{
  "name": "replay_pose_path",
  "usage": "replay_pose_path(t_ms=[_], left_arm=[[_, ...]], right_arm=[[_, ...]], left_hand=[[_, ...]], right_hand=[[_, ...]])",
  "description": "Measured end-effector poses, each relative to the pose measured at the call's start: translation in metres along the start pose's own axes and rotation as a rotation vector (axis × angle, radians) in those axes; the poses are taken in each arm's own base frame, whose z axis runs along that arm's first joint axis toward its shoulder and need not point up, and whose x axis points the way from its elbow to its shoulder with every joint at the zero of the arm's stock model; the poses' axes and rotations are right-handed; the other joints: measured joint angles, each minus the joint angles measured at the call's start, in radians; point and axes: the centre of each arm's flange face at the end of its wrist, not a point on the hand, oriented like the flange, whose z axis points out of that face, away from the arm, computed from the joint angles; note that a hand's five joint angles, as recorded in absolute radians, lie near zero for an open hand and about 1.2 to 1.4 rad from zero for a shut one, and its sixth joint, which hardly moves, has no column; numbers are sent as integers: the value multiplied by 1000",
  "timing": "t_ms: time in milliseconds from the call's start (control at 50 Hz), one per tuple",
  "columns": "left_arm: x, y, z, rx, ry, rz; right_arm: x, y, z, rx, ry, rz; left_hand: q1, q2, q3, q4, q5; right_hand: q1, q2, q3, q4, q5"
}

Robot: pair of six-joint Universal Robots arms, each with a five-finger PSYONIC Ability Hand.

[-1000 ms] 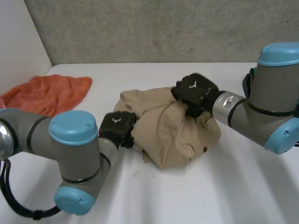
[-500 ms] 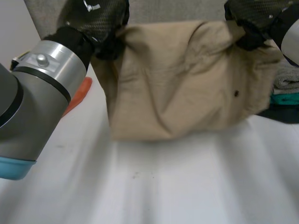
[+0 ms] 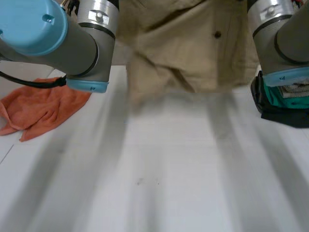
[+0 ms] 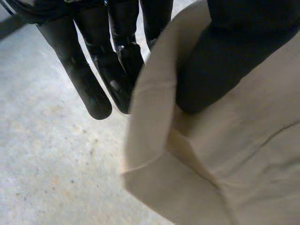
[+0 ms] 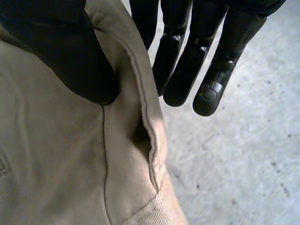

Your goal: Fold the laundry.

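Garment (image 3: 193, 43), tan: held up above the table (image 3: 169, 193), hanging by its upper edge between my two arms, lower edge loose and off the table top.

- Left hand (image 4: 117, 61): clamped on one end of that upper edge, thumb (image 4: 220, 56) pressed on the near face of the cloth, straight fingers (image 4: 96, 89) behind it.
- Right hand (image 5: 187, 61): same hold on the other end, thumb (image 5: 65, 51) in front, fingers (image 5: 211, 89) behind the hem.

Progress: early, by my reckoning. No fold is made; the piece is only lifted and spread. Left to do: lay it flat on the table, smooth it, fold it over.

Also on the table:
- orange towel (image 3: 38, 108), rumpled and unfolded, at the table's left side; likely next in line.
- small pile of teal and dark cloth (image 3: 285, 99) at the table's right side, partly behind my right arm (image 3: 280, 34); it looks stacked, though I cannot tell how neatly.

Material: tan woven cloth, firm and matte, like cotton twill; stitched double hem along the gripped edge, one dark button (image 3: 217, 34), soft creases across the middle. The towel is nubby and limp. The table is white, smooth and hard.
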Motion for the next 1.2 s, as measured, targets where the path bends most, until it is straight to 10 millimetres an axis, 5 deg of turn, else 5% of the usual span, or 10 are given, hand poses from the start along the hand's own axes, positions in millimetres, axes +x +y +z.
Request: replay_pose_path(t_ms=[60, 180, 360, 480, 560, 620, 760, 960, 1060, 1200], left_arm=[[0, -7, -14, -30, 24, -28], [5, 8, -65, -195, 122, -40], [29, 61, -177, -608, 364, -19], [46, 90, -217, -781, 474, -5], [52, 92, -222, -799, 499, 6], [49, 81, -214, -768, 487, 9], [28, 45, -207, -700, 449, 3], [16, 3, -255, -721, 509, -13], [24, 2, -282, -777, 571, -28], [40, 31, -304, -899, 612, -55]], right_arm=[[3, -17, -12, -25, -34, 29], [-9, -11, -56, -253, -212, 75], [-57, 28, -157, -791, -624, 163], [-90, 59, -189, -934, -744, 195], [-106, 73, -197, -966, -739, 243], [-111, 79, -196, -972, -690, 308], [-107, 79, -189, -960, -581, 424], [-110, 84, -201, -991, -564, 465], [-114, 87, -205, -1001, -572, 465], [-115, 89, -205, -998, -572, 463]], left_hand=[[0, 0, 0, 1, 0], [0, 0, 0, 3, 0], [0, 0, 0, 3, 0], [-62, -68, -52, -53, -48], [-597, -571, -549, -560, -525], [-685, -710, -699, -717, -666], [-684, -718, -708, -725, -672], [-464, -507, -502, -505, -452], [-458, -496, -491, -494, -442], [-477, -513, -506, -515, -461]], right_hand=[[0, 0, 0, 0, 3], [0, 0, 0, 0, 5], [0, 0, 0, 0, 5], [0, 0, 0, 0, 5], [1, 0, 0, 0, 5], [1, 0, 0, 5, 5], [1, 0, 0, 5, 5], [1, 0, 0, 5, 5], [1, 0, 0, 6, 5], [1, 0, 0, 6, 5]])
